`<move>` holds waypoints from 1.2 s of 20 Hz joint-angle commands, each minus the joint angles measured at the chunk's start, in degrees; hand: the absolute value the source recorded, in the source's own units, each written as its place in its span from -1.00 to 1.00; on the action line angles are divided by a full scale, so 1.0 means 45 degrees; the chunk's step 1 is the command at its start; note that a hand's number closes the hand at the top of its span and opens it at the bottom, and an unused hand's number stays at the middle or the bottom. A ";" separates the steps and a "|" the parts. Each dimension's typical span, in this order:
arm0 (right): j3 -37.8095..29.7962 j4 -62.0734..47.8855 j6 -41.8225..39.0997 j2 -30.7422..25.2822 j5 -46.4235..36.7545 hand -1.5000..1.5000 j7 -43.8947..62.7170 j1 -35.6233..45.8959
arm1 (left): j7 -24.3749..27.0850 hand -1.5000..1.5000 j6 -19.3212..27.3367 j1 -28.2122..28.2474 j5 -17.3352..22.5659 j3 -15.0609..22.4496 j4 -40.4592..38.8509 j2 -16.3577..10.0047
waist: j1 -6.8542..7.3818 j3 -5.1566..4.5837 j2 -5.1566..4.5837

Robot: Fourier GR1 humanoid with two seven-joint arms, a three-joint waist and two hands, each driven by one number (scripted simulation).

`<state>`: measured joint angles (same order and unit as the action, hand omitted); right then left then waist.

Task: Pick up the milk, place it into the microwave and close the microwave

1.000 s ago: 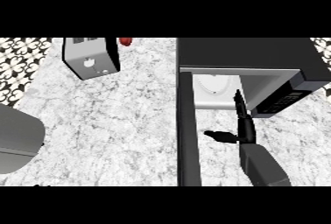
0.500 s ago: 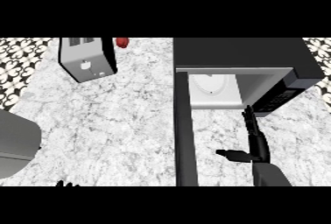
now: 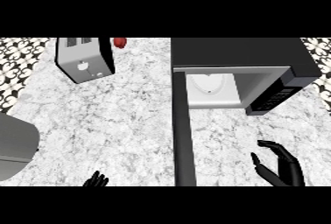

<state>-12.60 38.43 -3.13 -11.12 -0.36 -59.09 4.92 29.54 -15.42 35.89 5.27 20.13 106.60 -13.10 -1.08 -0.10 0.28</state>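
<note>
Item: milk [image 3: 210, 85], a white carton, stood inside the open microwave [image 3: 233, 50], towards the left of the cavity, apart from both hands. Judged light, stiff-walled and slick-faced, liable to dent if squeezed; best taken across its flat sides, below the top. Microwave door [image 3: 183, 131] stood swung out over the marble counter [image 3: 129, 122], seen edge-on; judged rigid and hinged, best pushed on its free end. Right hand [image 3: 281, 166] hovered in front of the oven, to the right of the door, fingers spread, holding nothing. Left hand [image 3: 97, 180] rested at the lower edge, fingers up and relaxed. Also present: toaster [image 3: 84, 59], small red object [image 3: 119, 42].
</note>
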 commanded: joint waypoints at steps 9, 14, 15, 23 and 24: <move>-0.1096 0.1868 -0.2681 -0.1704 0.1975 -1.00 -0.0233 -0.2921 | -0.1588 1.00 0.0712 -0.2031 -0.2481 0.2501 -0.0849 0.1202 | 0.0188 0.0024 -0.0050; -0.1585 0.1309 -0.3154 -0.2122 0.2568 -1.00 -0.0509 -0.3021 | -0.2288 1.00 0.2205 -0.4404 -0.3239 0.1364 -0.2550 0.2537 | 0.0187 0.0031 -0.0067; -0.1495 0.2384 -0.3011 -0.2078 0.2735 -1.00 0.0224 -0.3390 | -0.2308 1.00 0.2433 -0.4505 -0.3397 0.1573 -0.2795 0.2796 | 0.0177 0.0020 -0.0057; -0.1461 0.1629 -0.4338 -0.3196 0.3063 -1.00 -0.0384 -0.3694 | -0.4305 1.00 0.0799 -0.7954 -0.4307 0.2665 -0.6327 0.2901 | -0.0141 0.0044 -0.0098; -0.1227 0.1874 -0.4278 -0.3109 0.3020 -1.00 -0.0165 -0.3391 | -0.4406 1.00 0.1224 -0.8189 -0.4007 0.3614 -0.6962 0.2903 | -0.0215 0.0036 -0.0118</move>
<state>-18.86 47.13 -15.27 -24.45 12.77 -55.17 -10.37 14.39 -8.80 4.40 -13.06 31.50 81.84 -0.53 -1.38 0.06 -0.10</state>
